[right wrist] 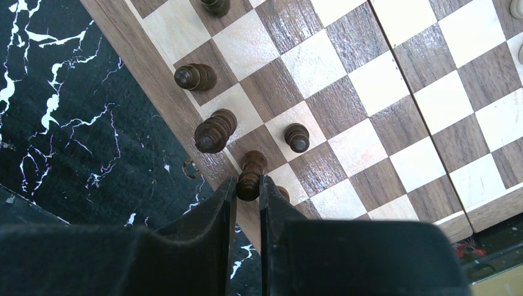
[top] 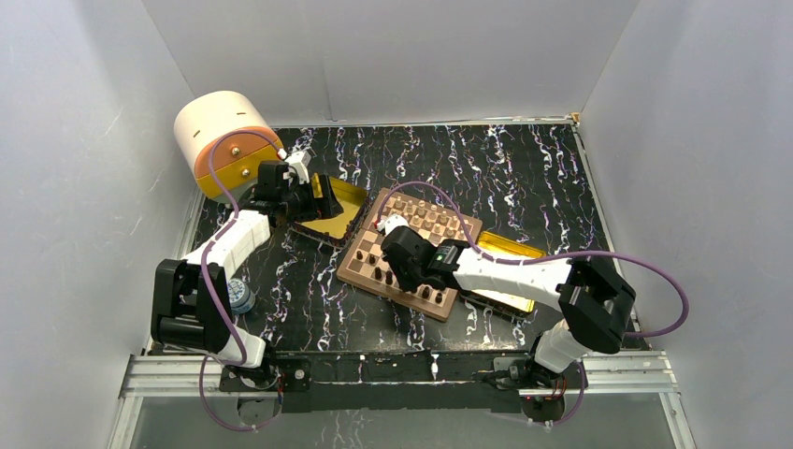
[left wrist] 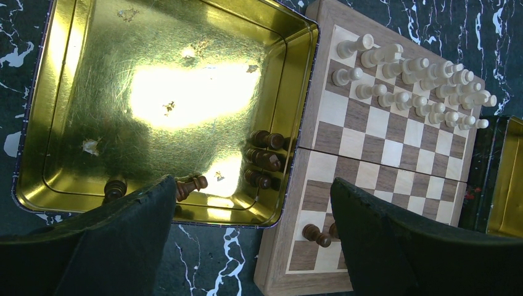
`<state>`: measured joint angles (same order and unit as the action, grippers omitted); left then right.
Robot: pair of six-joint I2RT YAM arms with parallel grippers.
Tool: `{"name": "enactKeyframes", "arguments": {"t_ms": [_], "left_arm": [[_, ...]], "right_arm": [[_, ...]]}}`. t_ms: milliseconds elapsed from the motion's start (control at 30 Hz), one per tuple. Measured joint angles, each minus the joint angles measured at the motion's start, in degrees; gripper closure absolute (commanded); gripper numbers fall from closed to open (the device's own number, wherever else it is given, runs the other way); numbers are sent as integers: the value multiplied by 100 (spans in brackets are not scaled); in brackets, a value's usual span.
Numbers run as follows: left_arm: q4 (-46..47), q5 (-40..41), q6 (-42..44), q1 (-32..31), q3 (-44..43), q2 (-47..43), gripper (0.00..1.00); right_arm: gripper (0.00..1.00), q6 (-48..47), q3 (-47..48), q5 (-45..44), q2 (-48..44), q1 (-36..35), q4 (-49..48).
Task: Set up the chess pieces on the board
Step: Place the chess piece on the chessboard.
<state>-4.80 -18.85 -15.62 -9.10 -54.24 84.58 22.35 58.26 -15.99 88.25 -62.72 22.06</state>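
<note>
The board [top: 348,271] lies at mid-table. Light chess pieces [left wrist: 419,86] fill its far rows. Dark chess pieces [right wrist: 214,131] stand along the near edge of the board [right wrist: 370,92]. My right gripper [right wrist: 248,182] is shut on the head of one dark piece [right wrist: 251,166], which stands upright on an edge square; another piece is half hidden behind the right finger. My left gripper [left wrist: 251,185] hangs open over the near rim of a gold tray [left wrist: 154,92]. Several dark pieces [left wrist: 265,159] lie on their sides in that tray. Nothing is between the left fingers.
A second gold tray [top: 510,248] lies right of the board, under my right arm. A cream and orange round container [top: 220,140] stands at the back left. A small blue-topped object [top: 241,295] sits by the left arm's base. White walls enclose the table.
</note>
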Motion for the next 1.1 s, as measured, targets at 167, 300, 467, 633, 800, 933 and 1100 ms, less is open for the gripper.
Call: {"name": "enactKeyframes", "arguments": {"t_ms": [167,300,467,633,800,933,1100], "left_arm": [[0,-2,0,0,0,-2,7],[2,-4,0,0,0,-2,8],[0,-4,0,0,0,-2,7],[2,-7,2,0,0,-2,7],[2,-7,2,0,0,-2,8],[0,-7,4,0,0,-2,7],[-105,2,15,0,-4,-2,5]], "right_arm": [[76,0,0,0,0,0,-2],[76,0,0,0,0,0,-4],[76,0,0,0,22,0,-52],[76,0,0,0,33,0,-105],[68,2,0,0,35,0,-109],[61,22,0,-2,37,0,-96],[53,44,31,-24,37,0,57]]}}
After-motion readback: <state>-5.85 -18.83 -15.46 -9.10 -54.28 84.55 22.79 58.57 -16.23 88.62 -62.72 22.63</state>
